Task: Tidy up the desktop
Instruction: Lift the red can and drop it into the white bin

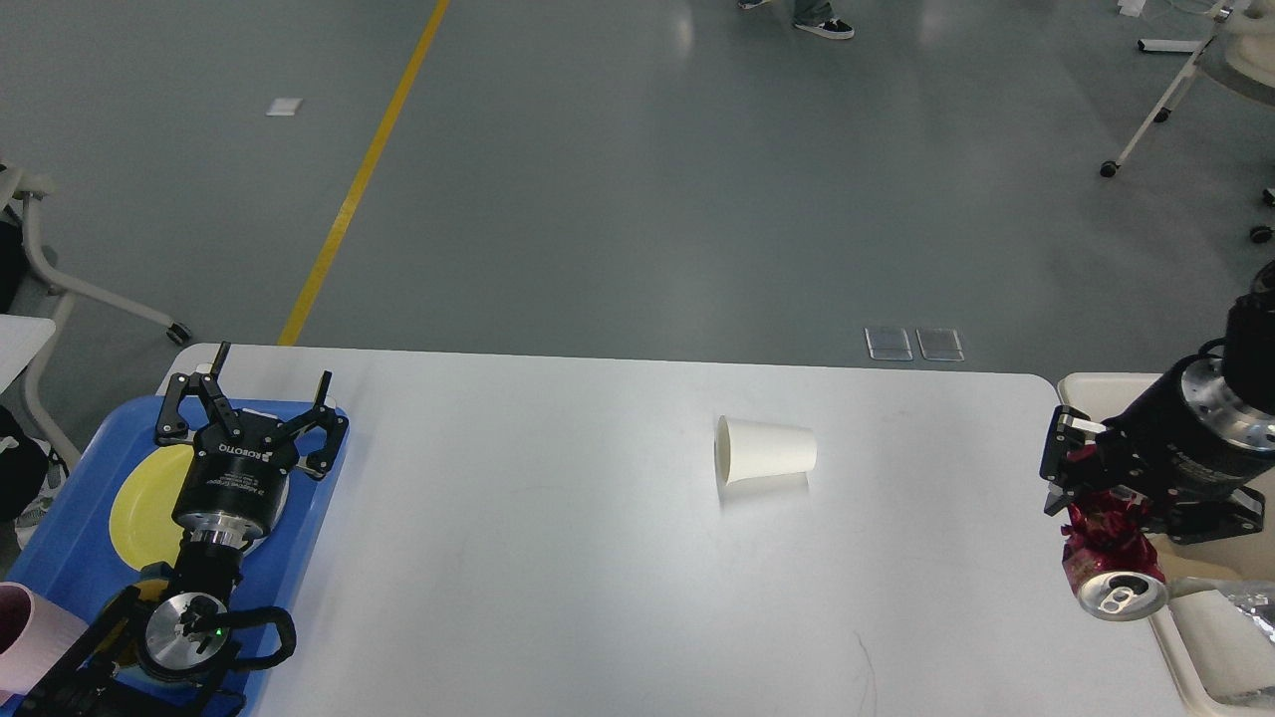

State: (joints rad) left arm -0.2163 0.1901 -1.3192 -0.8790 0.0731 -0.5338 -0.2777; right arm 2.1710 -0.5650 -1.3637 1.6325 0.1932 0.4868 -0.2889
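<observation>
Desk (558,558), large white rounded-corner top, fills lower frame. Right gripper (1096,498), fingers clamped on crushed red metal can (1108,558), at right edge. Left gripper (249,403), fingers apart, over blue plastic tray (70,538). White paper cup (765,450) on its side, centre.

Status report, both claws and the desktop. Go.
Left claw open above blue tray. Right claw shut on crushed red can, at beige bin edge. Desktop: paper cup lying tipped. Nothing blocking.
</observation>
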